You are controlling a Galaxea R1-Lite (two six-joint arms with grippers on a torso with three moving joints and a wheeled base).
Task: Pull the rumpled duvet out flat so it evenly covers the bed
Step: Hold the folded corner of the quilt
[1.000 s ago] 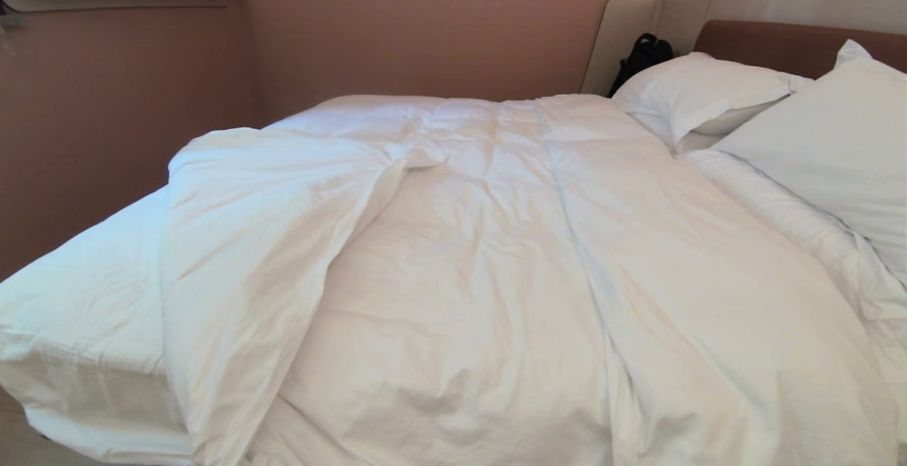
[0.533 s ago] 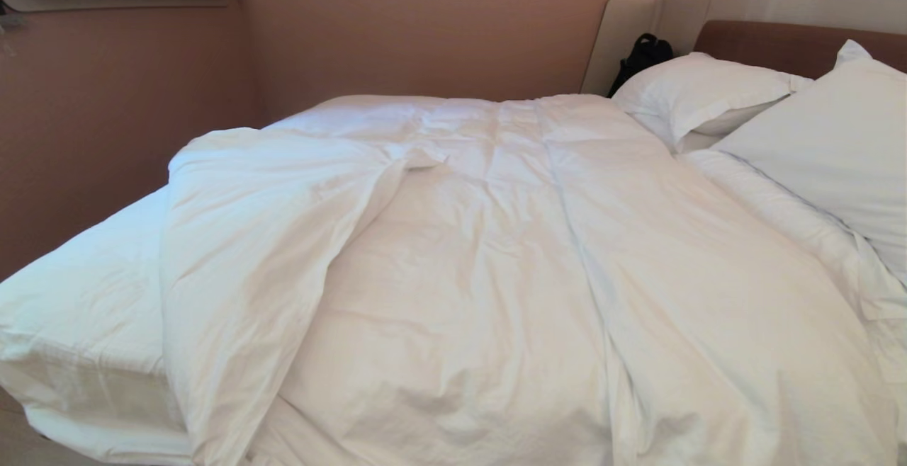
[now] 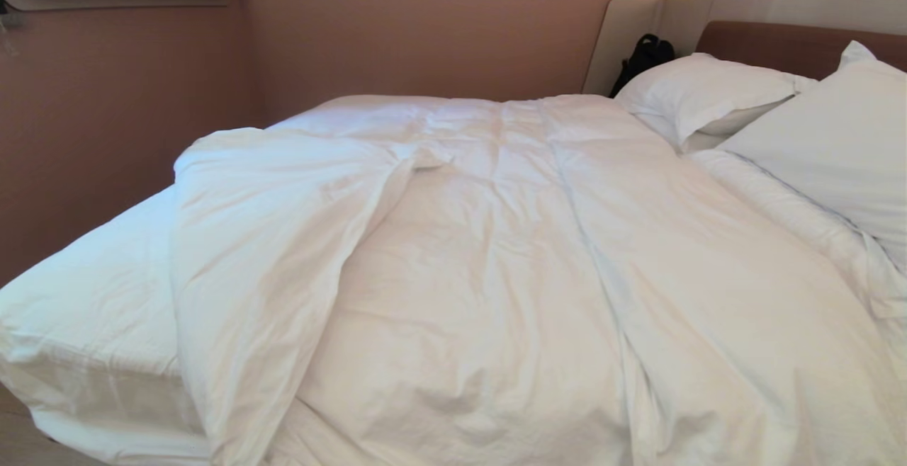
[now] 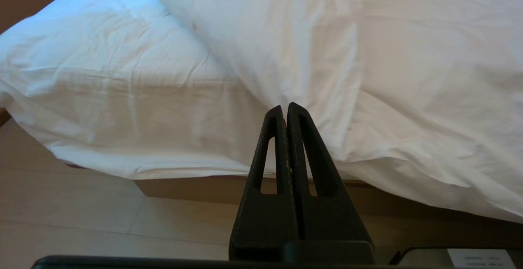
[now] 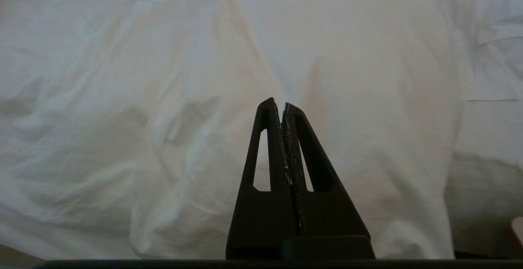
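Observation:
The rumpled duvet (image 3: 510,260) lies across the bed (image 3: 85,310), puffy and white, with its left edge folded back on itself into a thick ridge (image 3: 262,239). That fold leaves a strip of sheeted mattress bare at the left. Neither arm shows in the head view. In the left wrist view my left gripper (image 4: 285,107) is shut and empty, held off the bed's near side in front of the duvet's (image 4: 367,77) folded edge. In the right wrist view my right gripper (image 5: 280,104) is shut and empty, facing the hanging duvet (image 5: 204,97).
Two white pillows (image 3: 708,91) (image 3: 843,147) lie at the right by the padded headboard (image 3: 779,34), with a black bag (image 3: 641,59) in the corner. A pink wall (image 3: 425,20) runs behind the bed. Pale floor (image 4: 81,220) and the taupe plinth (image 4: 196,187) lie below the mattress edge.
The whole head view has shifted slightly to the right, so the camera moved a little. The duvet and pillows show no movement of their own; both grippers have moved a little, at the same height.

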